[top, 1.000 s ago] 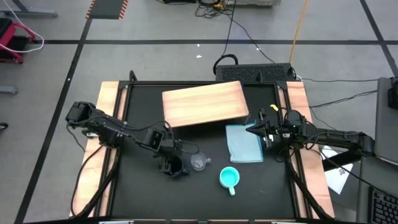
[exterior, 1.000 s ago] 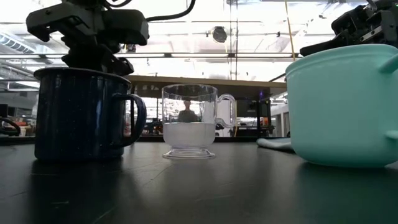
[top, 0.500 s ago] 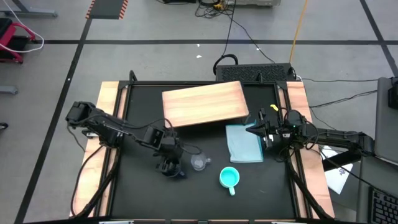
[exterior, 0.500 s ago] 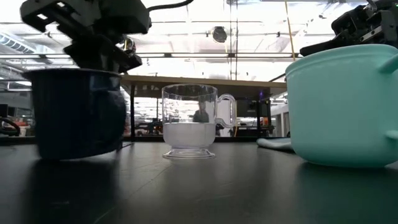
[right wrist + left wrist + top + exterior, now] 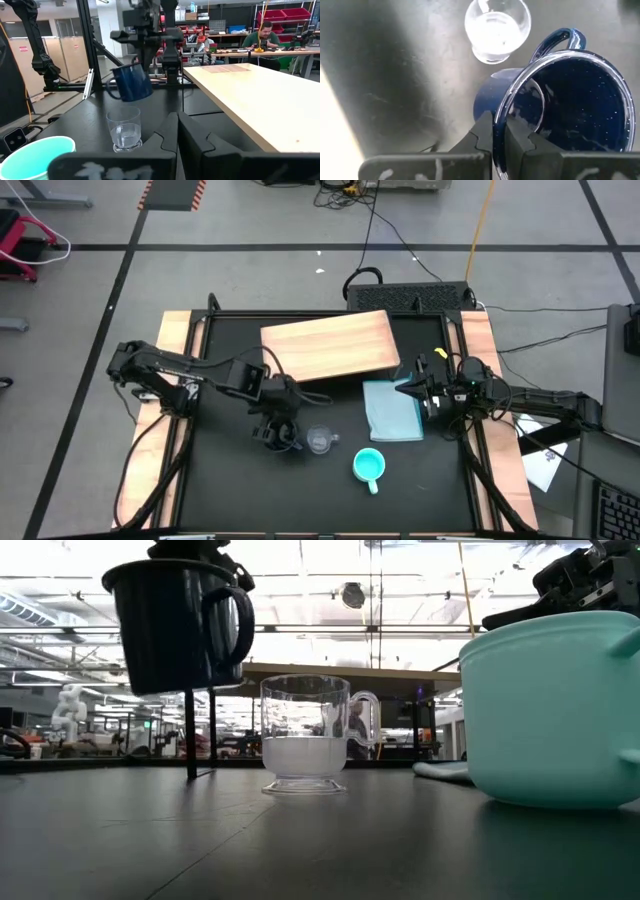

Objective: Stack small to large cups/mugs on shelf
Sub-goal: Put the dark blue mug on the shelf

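Observation:
My left gripper point(image 5: 272, 420) is shut on the dark navy mug point(image 5: 180, 625), which it holds above the table near the middle. The mug also shows in the left wrist view point(image 5: 570, 110) and the right wrist view point(image 5: 131, 82). The clear glass cup point(image 5: 319, 442) stands on its base just right of it. The turquoise mug point(image 5: 369, 466) stands on the table nearer the front edge. The wooden shelf point(image 5: 328, 345) lies at the far middle. My right gripper point(image 5: 403, 391) is shut and empty, at the right edge of the light-blue cloth point(image 5: 392, 410). My left gripper pinches the navy mug's rim point(image 5: 501, 117), on the side away from the handle point(image 5: 560, 37). One finger point(image 5: 522, 145) is inside the mug and one point(image 5: 480, 140) is outside. The fingers come from above, pointing down. The mug hangs clear of the table, mouth up, slightly tilted.
The folded light-blue cloth lies between the shelf and the turquoise mug. Wooden rails run along the table's left and right sides point(image 5: 170, 380). A person point(image 5: 265, 37) sits in the room beyond the table.
My left gripper has risen with the navy mug and gone a little toward the table's far edge and the shelf. The mug stood on the table a second ago and now hangs clear of it.

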